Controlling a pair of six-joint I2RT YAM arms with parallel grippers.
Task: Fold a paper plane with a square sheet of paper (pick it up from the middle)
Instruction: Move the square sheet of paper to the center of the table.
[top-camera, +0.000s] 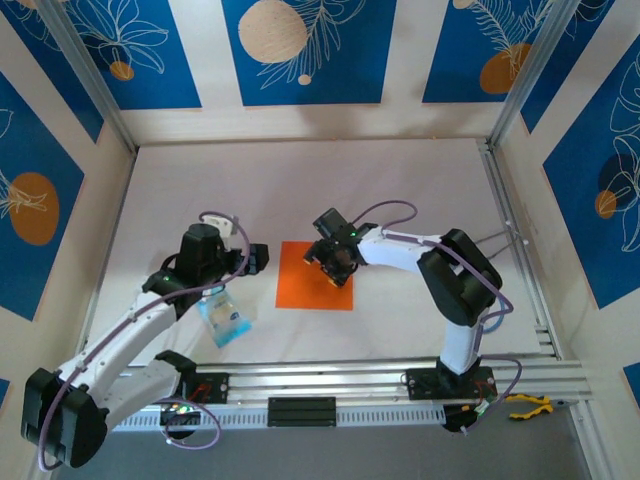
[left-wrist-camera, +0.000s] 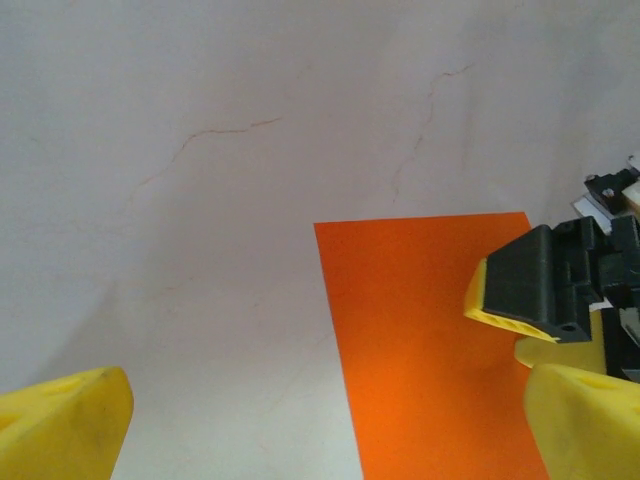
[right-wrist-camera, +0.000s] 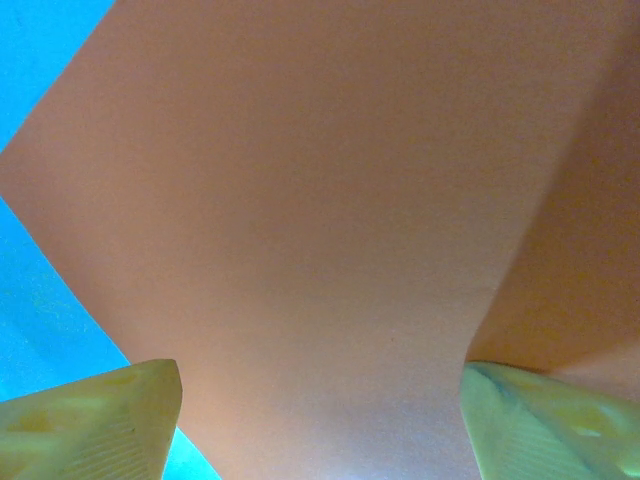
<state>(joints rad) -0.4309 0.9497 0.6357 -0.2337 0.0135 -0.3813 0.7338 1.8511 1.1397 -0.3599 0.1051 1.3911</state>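
Note:
The square sheet of paper, bright orange, lies flat and unfolded on the white table; a paper plane is out of view. My right gripper is low over the sheet's right half. In the right wrist view it is open, with orange paper spanning the gap between its yellow fingers. My left gripper hovers just left of the sheet, open with nothing between its fingers. Its camera shows the sheet and the right gripper's fingertip above it.
A small blue and clear plastic packet lies under the left arm, near the front. An aluminium rail runs along the near edge, with a yellow-handled tool at its right end. Patterned walls enclose the table.

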